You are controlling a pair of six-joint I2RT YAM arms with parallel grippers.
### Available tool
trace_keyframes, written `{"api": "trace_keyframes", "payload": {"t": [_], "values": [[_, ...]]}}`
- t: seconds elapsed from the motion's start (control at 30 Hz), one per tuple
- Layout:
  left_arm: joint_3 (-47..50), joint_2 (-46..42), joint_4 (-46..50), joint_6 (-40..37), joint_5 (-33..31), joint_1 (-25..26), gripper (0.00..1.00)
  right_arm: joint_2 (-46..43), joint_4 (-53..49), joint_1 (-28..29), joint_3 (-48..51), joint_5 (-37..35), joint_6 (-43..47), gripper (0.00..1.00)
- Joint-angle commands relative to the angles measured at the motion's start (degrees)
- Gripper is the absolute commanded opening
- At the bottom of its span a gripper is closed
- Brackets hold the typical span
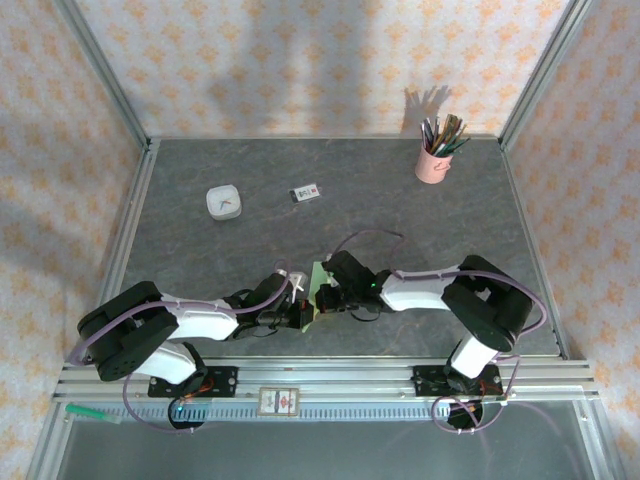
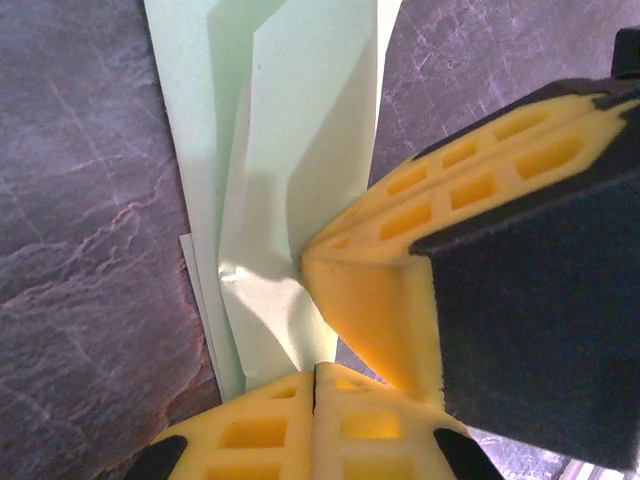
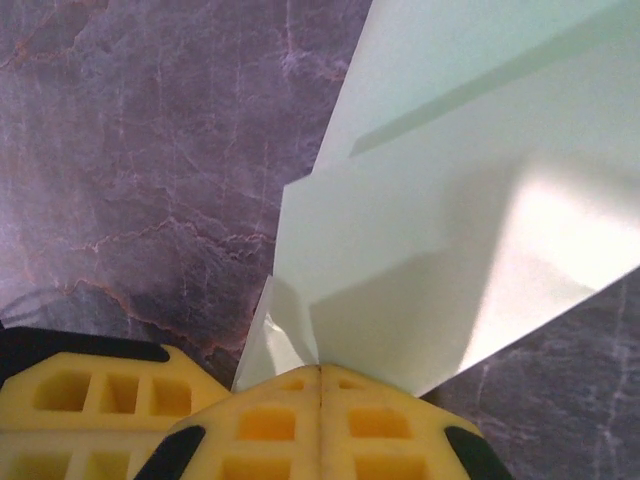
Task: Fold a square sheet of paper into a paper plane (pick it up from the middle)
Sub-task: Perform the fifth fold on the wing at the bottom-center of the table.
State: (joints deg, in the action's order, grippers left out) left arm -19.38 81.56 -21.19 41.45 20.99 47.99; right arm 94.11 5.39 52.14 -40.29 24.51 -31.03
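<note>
Folded paper [image 1: 316,300] pinched at the near middle of the surface [image 1: 420,230].
Left gripper [image 2: 315,395] and right gripper [image 3: 320,390] each clamp its edge, close together, probably to hold the layers aligned for creasing.

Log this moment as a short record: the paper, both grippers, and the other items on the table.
paper: pale green, partly folded, layered creased flaps
left gripper: shut on the paper's edge
right gripper: shut on the paper, close beside the left gripper
background: pink pencil cup, white dish, small printed card, all apart from the arms
</note>
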Motion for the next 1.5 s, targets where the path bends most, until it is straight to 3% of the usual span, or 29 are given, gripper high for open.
{"api": "trace_keyframes", "payload": {"t": [0.0,1.47], "values": [[2.4,3.8,13.8,-2.0,-5.3,-0.4,0.0,1.2,-1.6,-2.1,-1.3,-3.8,1.7,0.02],[1.0,7.3,14.8,-1.8,-6.0,1.1,0.0,7.8,-6.8,-14.9,-9.9,-3.0,8.2,0.01]]}}
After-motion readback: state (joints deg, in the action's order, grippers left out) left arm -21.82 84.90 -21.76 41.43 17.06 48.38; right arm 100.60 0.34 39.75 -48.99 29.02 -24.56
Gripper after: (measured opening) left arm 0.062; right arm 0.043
